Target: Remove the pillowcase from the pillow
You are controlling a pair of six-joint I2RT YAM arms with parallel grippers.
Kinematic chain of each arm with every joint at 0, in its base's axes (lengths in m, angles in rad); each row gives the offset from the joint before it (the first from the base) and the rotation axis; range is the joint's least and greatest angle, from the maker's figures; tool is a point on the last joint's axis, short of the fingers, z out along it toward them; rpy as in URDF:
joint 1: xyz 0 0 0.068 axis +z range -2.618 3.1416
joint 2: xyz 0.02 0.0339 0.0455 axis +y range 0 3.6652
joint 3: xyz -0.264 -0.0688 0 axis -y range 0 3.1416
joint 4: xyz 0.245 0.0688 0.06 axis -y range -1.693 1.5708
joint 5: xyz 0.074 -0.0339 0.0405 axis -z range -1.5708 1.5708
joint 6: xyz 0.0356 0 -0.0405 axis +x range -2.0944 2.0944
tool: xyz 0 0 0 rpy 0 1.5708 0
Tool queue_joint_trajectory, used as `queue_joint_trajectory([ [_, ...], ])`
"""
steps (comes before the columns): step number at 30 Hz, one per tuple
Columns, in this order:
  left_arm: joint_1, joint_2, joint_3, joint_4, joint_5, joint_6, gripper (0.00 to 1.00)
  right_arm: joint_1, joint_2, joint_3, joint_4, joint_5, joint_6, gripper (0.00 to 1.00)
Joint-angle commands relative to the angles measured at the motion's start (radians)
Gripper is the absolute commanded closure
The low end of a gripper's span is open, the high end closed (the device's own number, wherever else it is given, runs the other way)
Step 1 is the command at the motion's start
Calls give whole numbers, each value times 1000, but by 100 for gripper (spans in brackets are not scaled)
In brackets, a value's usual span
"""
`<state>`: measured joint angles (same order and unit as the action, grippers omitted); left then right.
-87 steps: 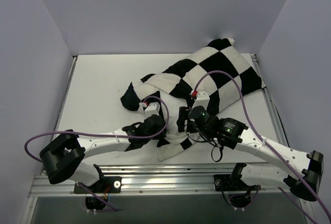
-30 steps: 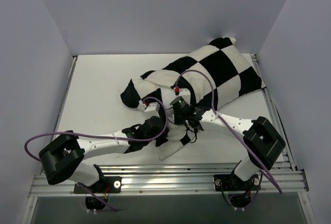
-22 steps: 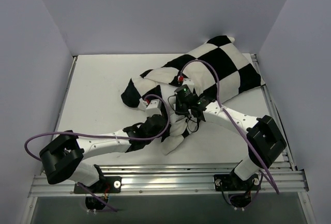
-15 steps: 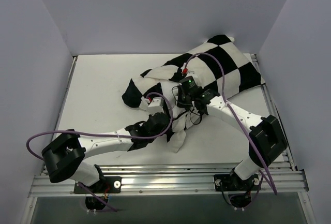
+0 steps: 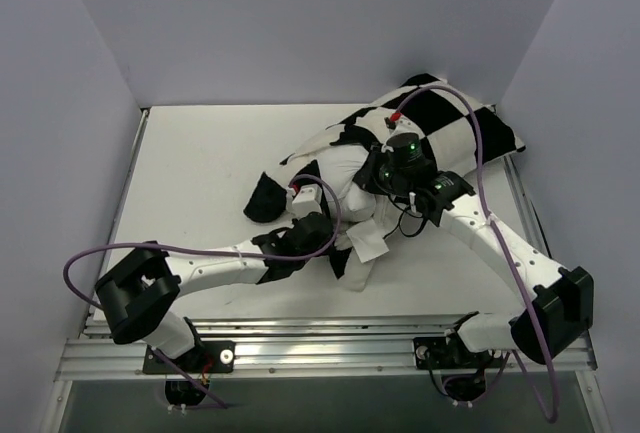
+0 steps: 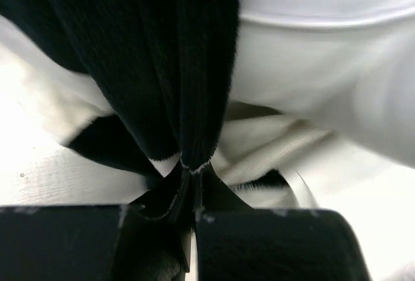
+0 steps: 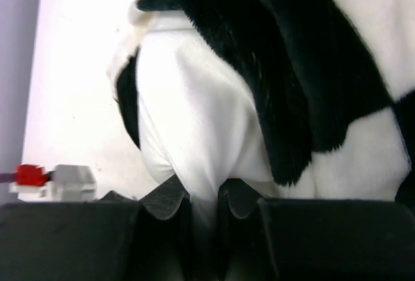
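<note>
**Right arm drew the pillow away while the left one held the cover**

In the last second the right gripper (image 7: 201, 198) travelled away from the arms' bases, toward the far edge of the table (image 5: 200, 163). The bundle went with it. Earlier this gripper stood close beside the left gripper (image 6: 192, 182); now the two were apart, and plain white cloth was stretched between them.

The right gripper was clenched on a fold of the pillow (image 7: 194, 119), the white fabric pinched between its fingers. Black and white squares of the pillowcase (image 6: 188, 67) lay just beyond and to one side of them. The left gripper was clamped on a black pleat of the pillowcase, which rose straight up from its tips, and it had shifted only a little.

For the task, this looked like a real pull. More white showed on the near side of the right gripper than before, so I judged the cover was sliding. It was not off, however. Beyond the right gripper the checked cloth still wrapped the far end of the pillow. A white corner also hung near the left gripper, but I could not tell whether it was pillow or lining.
</note>
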<state>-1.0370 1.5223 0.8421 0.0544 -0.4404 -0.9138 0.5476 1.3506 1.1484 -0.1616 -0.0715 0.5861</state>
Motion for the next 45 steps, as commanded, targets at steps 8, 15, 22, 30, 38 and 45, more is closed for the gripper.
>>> queue_joint_trajectory([
  [8, 90, -60, -40, -172, 3, 16, 98, -31, -202, 8, 188, -106, 15, 100],
  [15, 227, -28, -66, -119, -28, -8, 97, -31, -372, -41, -13, -235, -64, 100],
  [22, 299, 19, -132, 42, 89, -94, 92, -29, -496, -211, -243, -295, -167, 100],
  [30, 275, -187, -213, 61, 189, 1, 67, -26, -532, -564, -115, -333, -39, 100],
  [38, 160, -462, -111, -171, 94, 200, 10, -5, -438, -484, -76, -222, -63, 94],
  [45, 150, -354, 57, -189, 28, 398, 9, 54, -398, -463, -53, -137, -63, 95],
])
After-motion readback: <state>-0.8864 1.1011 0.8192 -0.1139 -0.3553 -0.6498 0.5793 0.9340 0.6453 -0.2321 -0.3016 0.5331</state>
